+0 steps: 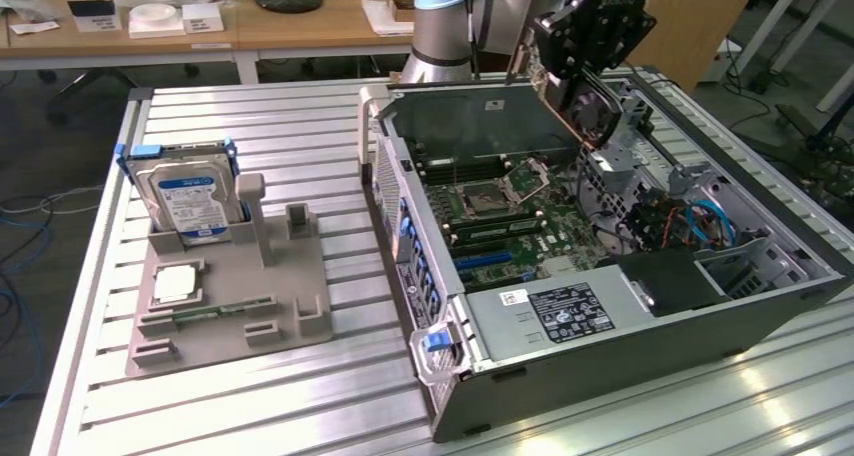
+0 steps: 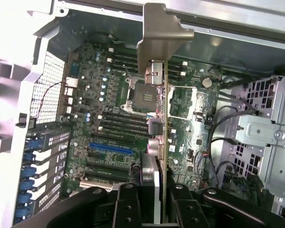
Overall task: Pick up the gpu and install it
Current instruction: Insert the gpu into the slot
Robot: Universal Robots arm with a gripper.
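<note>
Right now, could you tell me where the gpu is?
The gpu is held in the gripper above the motherboard in the computer case, at the exterior view's right.

Bench (image 1: 267,126) of ribbed, glossy bare metal; tray (image 1: 287,311) matt grey plastic; gpu (image 2: 157,42) bracket dull metal.

The exterior view looks down at a slant, from well off, over the surface (image 1: 267,126) and open case (image 1: 481,116). The wrist view, behind the claw (image 2: 157,199), faces closely into it; both share the motherboard (image 2: 114,118).
</note>
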